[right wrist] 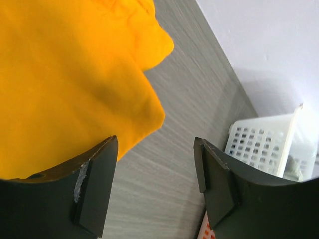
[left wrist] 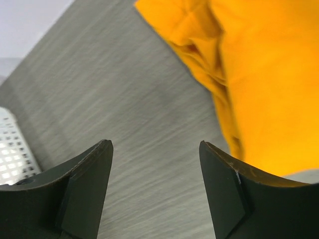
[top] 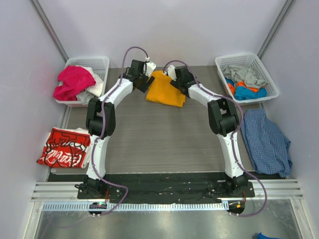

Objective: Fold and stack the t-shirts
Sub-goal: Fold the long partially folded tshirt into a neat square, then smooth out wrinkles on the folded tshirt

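Here the left gripper point(left wrist: 155, 191) hangs with its jaws apart over the bare table point(left wrist: 124, 99), and the right gripper point(right wrist: 155, 186) is also wide and empty. Between them, at the far middle, lies the orange t-shirt point(top: 166, 89), seemingly folded. It is probably released there to start the stack. The red t-shirt point(top: 64, 148) lies at the near left.

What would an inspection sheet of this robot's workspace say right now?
Surface: grey wood-grain table, flat.
Job's things: plain orange-yellow cloth t-shirt folded at the far middle; red cloth t-shirt with white lettering at the left edge.
Clutter: left white plastic basket and right white plastic basket, both holding mixed clothes; blue checked cloth at the right edge.
Grippers: left gripper and right gripper open, empty, flanking the orange-yellow t-shirt.
Cables: purple-grey cables looped along both arms.
Surroundings: pale walls; metal rail by the arm bases.
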